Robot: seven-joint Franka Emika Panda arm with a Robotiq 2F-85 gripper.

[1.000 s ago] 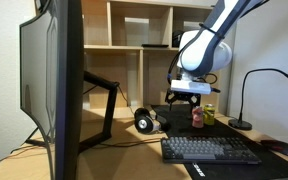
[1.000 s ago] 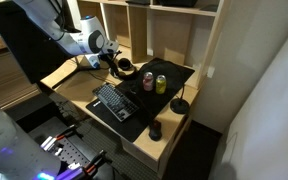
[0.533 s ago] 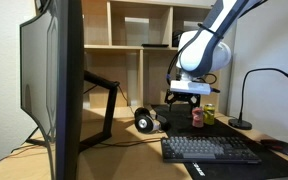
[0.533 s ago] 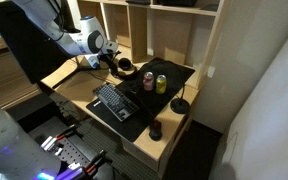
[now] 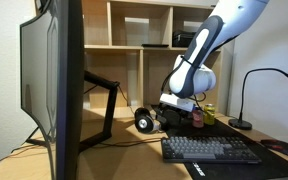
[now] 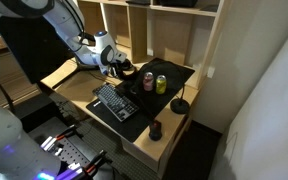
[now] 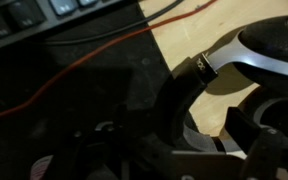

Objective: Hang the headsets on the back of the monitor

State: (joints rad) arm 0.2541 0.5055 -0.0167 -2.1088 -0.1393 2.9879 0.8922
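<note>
On the desk, near the foot of the black support arm of the monitor, the headsets lie with one round earcup facing up. A second ago my gripper hung straight and higher up, over the desk near the headsets. Now the arm has leaned over and come down low, so the gripper sits just beside the headsets. In the wrist view the silvery ring of an earcup fills the top corner, and the black headband curves down between the two dark fingers. The fingers look wide apart and they have hold of nothing yet, though that view is dark and blurry. An orange wire runs across the desk past the keyboard. I think this means I am lined up for the grab. Next I should close on the headband, lift, and carry the headsets round behind the monitor, which is well apart from here
</note>
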